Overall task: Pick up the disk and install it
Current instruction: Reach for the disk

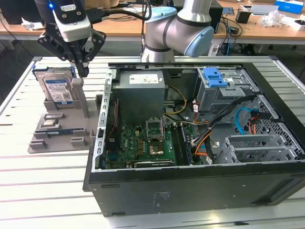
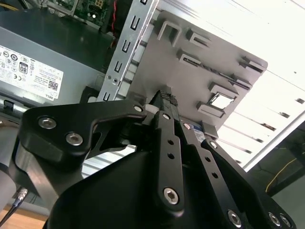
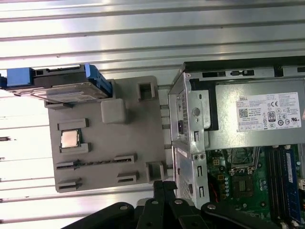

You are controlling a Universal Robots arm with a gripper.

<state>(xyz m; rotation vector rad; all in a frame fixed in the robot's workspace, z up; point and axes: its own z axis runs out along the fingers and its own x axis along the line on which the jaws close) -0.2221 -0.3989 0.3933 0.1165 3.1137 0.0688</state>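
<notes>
Here the disk (image 1: 56,88) stands on edge along the grey holder's (image 1: 78,126) far edge, silver, blue-framed, white-blue label outward; the gripper (image 1: 84,71), clenched empty, hangs beside it.

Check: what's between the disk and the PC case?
In the exterior view, the grey fixture's upright post stands between the disk and the case wall.

The silver, blue-framed disk (image 1: 58,93) bears a white-and-blue label (image 1: 55,84); fixture (image 1: 76,130) grey, claw (image 1: 82,70) black.
</notes>
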